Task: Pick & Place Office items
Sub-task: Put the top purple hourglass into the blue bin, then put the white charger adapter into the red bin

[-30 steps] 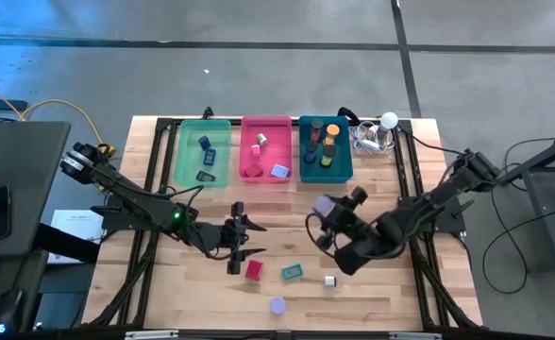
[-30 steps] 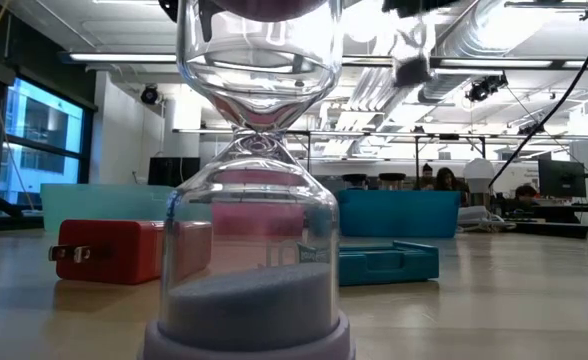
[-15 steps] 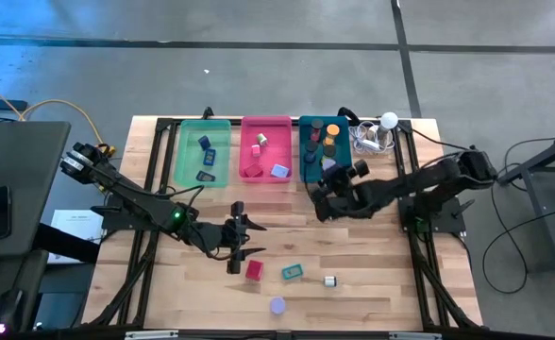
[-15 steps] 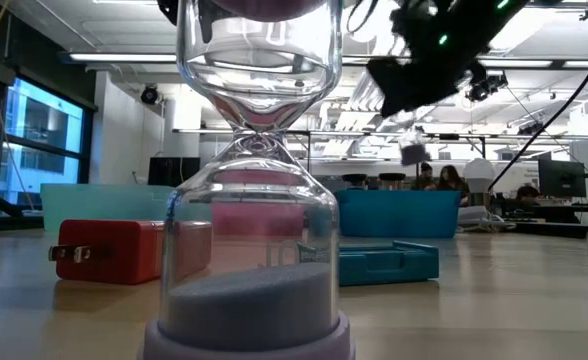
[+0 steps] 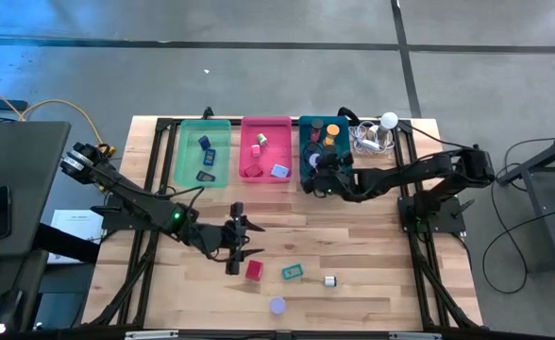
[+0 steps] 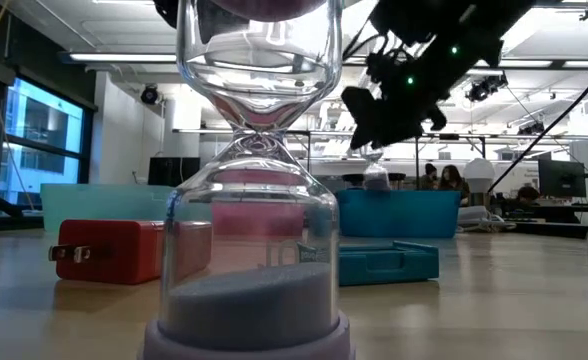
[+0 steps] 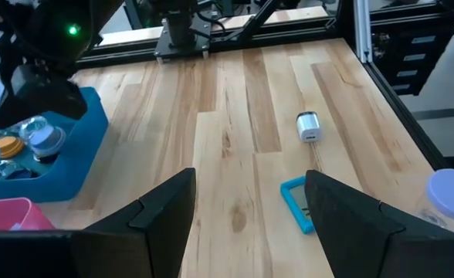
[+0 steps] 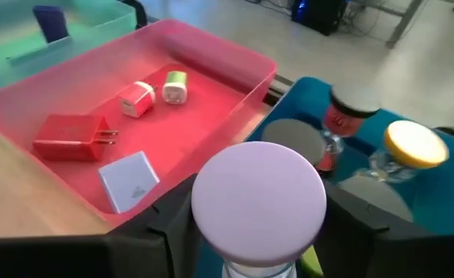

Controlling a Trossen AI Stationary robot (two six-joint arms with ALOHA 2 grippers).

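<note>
The three trays sort the pieces by kind: chargers in the pink tray (image 5: 265, 123), timers with coloured caps in the teal tray (image 5: 303, 172), small blocks in the green tray (image 5: 185, 151). So the right gripper (image 5: 317, 177), clamped around a lavender-capped hourglass (image 8: 258, 199), hangs over the teal tray's near end, probably to set it among its like. The left gripper (image 5: 236, 247) waits with fingers apart above the red charger (image 5: 254, 270), with the teal block (image 5: 292, 272), the small white charger (image 5: 330, 280) and another lavender hourglass (image 5: 277, 305) loose nearby.
</note>
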